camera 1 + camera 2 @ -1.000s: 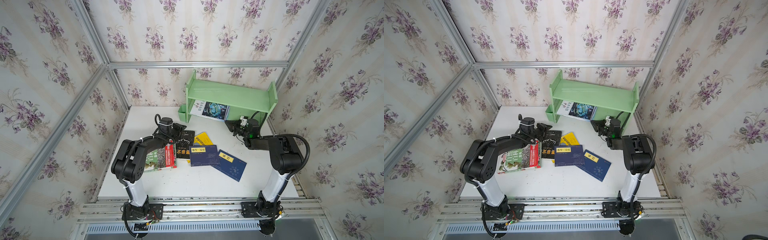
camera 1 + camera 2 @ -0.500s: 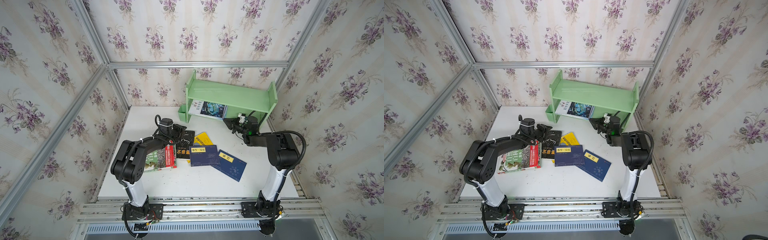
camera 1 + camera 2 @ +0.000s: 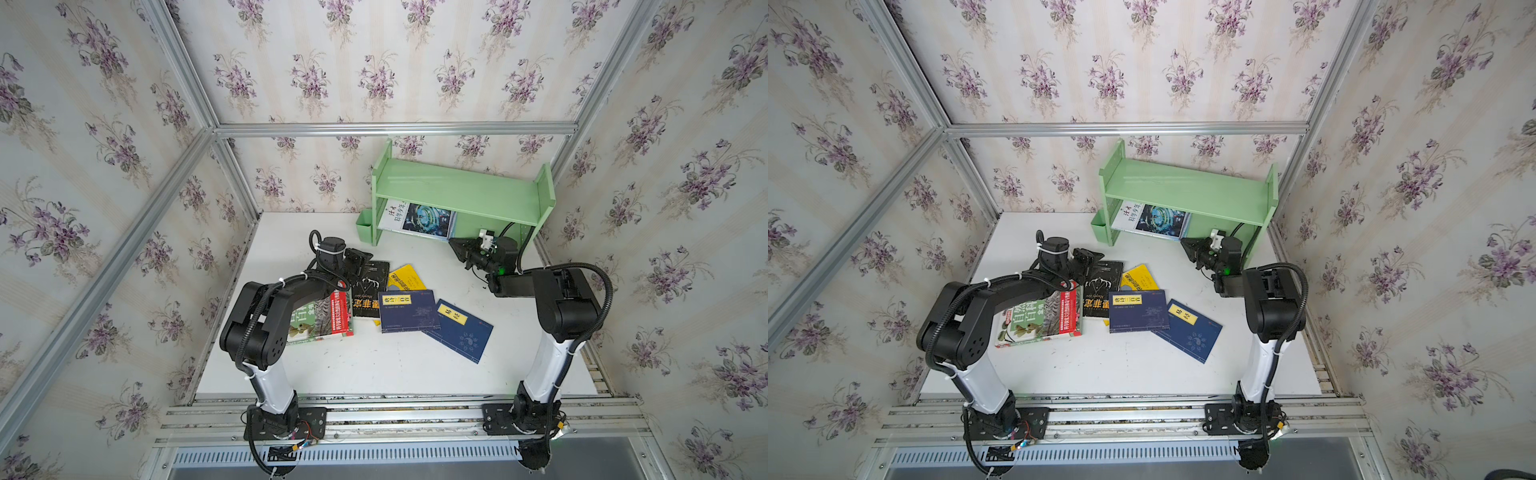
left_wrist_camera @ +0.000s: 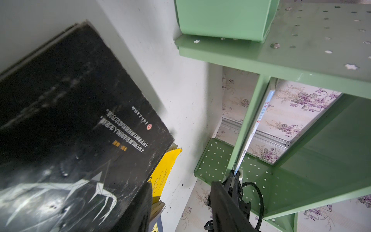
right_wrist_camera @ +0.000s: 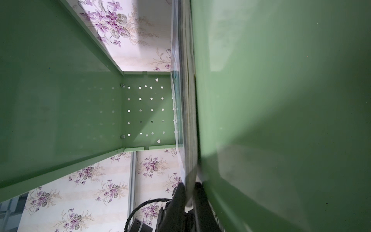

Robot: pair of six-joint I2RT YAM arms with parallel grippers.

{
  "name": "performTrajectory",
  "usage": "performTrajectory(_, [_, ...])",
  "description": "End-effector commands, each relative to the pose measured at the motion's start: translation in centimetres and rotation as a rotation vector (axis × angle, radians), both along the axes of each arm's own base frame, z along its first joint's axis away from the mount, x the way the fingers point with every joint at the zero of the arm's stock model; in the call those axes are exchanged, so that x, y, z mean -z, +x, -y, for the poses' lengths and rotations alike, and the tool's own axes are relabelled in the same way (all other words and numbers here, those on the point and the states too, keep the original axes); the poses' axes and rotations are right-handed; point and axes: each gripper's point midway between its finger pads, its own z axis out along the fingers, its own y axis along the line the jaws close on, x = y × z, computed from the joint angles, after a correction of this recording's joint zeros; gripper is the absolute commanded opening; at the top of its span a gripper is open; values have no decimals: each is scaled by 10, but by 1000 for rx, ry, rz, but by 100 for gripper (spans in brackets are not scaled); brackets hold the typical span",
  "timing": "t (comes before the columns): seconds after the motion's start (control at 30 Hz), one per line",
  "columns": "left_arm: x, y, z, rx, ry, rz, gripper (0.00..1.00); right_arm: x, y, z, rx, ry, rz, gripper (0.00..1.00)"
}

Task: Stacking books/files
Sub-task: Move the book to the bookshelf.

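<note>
1. Books for stacking lie mostly loose on the table (image 3: 374, 370). Nearest the robot's base is the tilted navy book (image 3: 461, 330), its corner meeting the second navy book (image 3: 409, 309).
2. Toward the left arm, the green plant book (image 3: 320, 318) lies partly hidden under that arm's forearm. The black book (image 3: 370, 291) lies just beside its red band, and the yellow book (image 3: 405, 277) pokes out from beneath the second navy book.
3. Left gripper (image 3: 359, 259) hangs over the black book's far corner, jaws apart and nothing held between them.
4. Farthest off, the white book (image 3: 419, 218) lies in the lower tier of the green shelf (image 3: 457, 189), cover up, with its long axis running along the shelf.
5. Right gripper (image 5: 189, 193) sits at that book's right-hand end, narrowly closed on the corner. The right wrist view shows no gap between the pads and the pages. The book stretches away from the gripper toward the shelf's left end. I judge that the clean exit is to let go and back out rightward along that same axis. A sideways pull might drag the book off the tier.
6. For the next pick, the right arm is nearer the tilted navy book and the left arm is nearer the black book.
</note>
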Motion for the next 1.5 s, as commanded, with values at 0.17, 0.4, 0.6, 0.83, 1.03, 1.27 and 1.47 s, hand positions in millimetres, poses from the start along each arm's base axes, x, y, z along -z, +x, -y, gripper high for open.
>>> performTrajectory(0.17, [-9, -2, 0, -3, -12, 25, 50, -13, 6, 6, 39, 16, 56, 36])
performTrajectory(0.4, [-7, -7, -2, -5, -9, 24, 50, -10, -3, 8, 53, -4, 37, 36])
performTrajectory(0.6, [-5, -8, -1, 0, -14, 19, 50, -10, -6, 5, 49, -3, 34, 25])
performTrajectory(0.83, [-5, -10, -1, 2, -15, 18, 50, -10, -1, 6, 59, -4, 39, 12])
performTrajectory(1.03, [-6, -10, -2, 2, -16, 20, 50, -10, 4, 5, 61, -4, 45, 10])
performTrajectory(1.27, [-6, -12, -5, -3, -14, 20, 50, -9, 5, 4, 60, -1, 43, 9])
performTrajectory(1.47, [-7, -16, -13, -19, -3, 28, 51, -10, -4, 2, 56, -1, 48, 17])
